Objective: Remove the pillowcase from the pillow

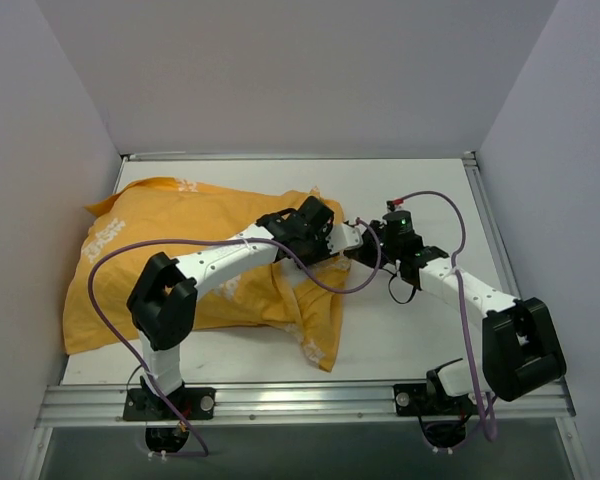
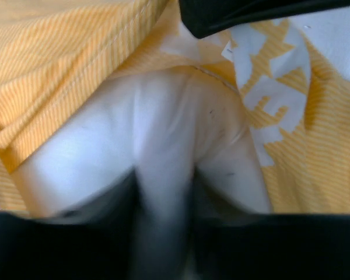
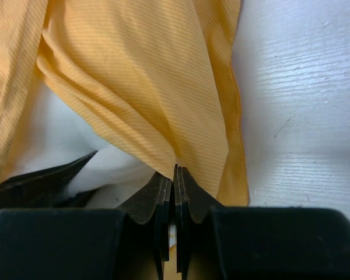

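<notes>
Working at the open end of the pillowcase (image 1: 180,260), which covers the left half of the table (image 1: 420,340) with the pillow (image 2: 163,146) mostly inside.

The right gripper (image 3: 175,175) has its jaws pressed together on a thin orange fold. The left gripper (image 1: 325,235) straddles a bared white pillow corner, but blur hides whether it bites. If that corner is not held, pulling the fabric would likely drag pillow and cover together across the smooth white tabletop, or the fold could slip free. Plain pale walls (image 1: 280,70) close in left, far and right.
</notes>
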